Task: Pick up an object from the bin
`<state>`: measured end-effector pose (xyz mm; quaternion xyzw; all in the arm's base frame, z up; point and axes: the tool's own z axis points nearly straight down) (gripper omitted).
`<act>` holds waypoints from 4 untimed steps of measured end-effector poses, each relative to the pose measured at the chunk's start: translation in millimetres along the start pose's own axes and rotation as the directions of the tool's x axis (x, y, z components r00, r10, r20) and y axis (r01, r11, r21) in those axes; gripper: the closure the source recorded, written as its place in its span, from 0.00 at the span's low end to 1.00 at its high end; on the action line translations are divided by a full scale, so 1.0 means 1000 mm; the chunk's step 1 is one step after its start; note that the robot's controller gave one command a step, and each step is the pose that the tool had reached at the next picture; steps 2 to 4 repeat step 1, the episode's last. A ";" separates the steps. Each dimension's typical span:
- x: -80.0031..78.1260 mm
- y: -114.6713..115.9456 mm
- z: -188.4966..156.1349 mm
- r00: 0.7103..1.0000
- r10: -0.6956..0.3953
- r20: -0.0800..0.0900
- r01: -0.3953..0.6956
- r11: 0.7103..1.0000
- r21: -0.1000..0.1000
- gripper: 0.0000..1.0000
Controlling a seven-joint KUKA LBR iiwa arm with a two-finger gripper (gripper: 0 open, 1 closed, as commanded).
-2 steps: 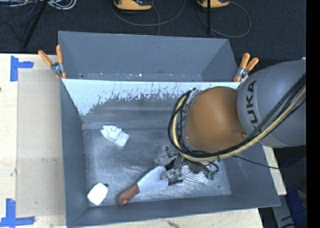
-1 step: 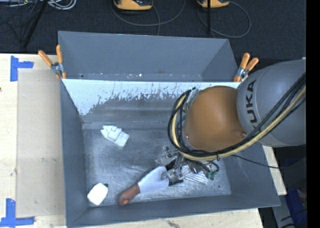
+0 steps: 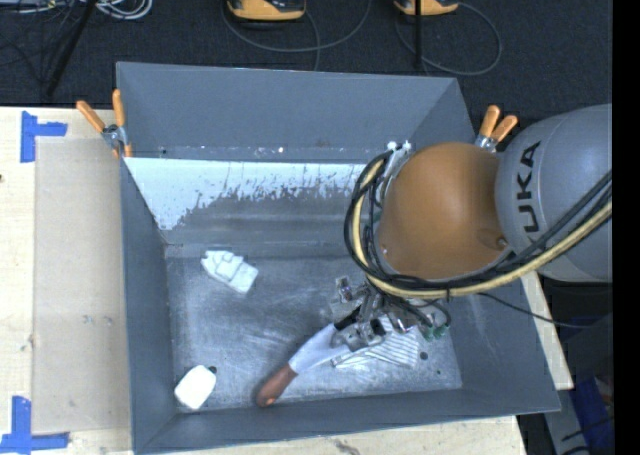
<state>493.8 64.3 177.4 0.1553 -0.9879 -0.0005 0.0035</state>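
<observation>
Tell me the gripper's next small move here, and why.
Probably ease straight down a little: the gripper hangs over the metal end of the brown-handled spatula by the bin's front wall, and I cannot see it holding the tool yet.

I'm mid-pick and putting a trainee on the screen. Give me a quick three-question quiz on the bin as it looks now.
1. True or false: the tool hangs at the pale end of the brown-handled utensil, apart from the white crumpled lump.
2. Which thing lies nearest the lower-left corner of the bin? A) the white crumpled lump B) the small white container C) the brown-handled utensil
3. How many white things lie left of the utensil's handle?

Key: 1 true; 2 B; 3 two.
</observation>
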 end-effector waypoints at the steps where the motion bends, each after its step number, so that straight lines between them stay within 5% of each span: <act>1: 0.002 -0.007 -0.041 1.000 0.031 0.006 -0.031 1.000 0.001 1.00; 4: 0.002 -0.007 -0.041 1.000 0.031 0.006 -0.031 1.000 0.001 1.00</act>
